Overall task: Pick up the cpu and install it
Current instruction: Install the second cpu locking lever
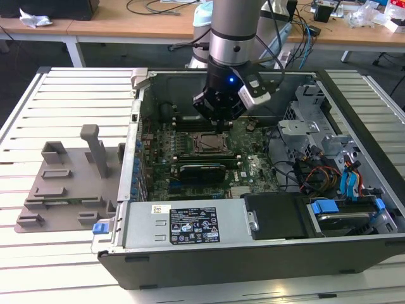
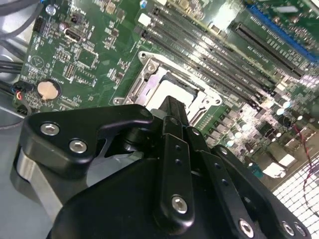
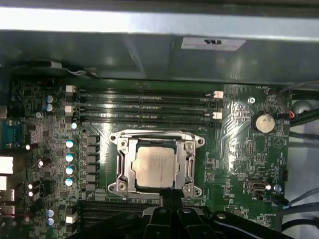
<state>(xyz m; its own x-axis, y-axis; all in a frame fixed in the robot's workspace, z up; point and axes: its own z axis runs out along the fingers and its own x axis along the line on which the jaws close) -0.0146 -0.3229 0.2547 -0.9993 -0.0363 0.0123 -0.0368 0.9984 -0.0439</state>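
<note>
The cpu (image 3: 155,167) lies flat inside the socket frame (image 3: 122,167) on the motherboard (image 3: 244,149), directly under the tool (image 1: 219,125). The tool is shut. I think a small tilt or sideways push here could seat the chip crooked and bend the socket contacts beneath it.
</note>
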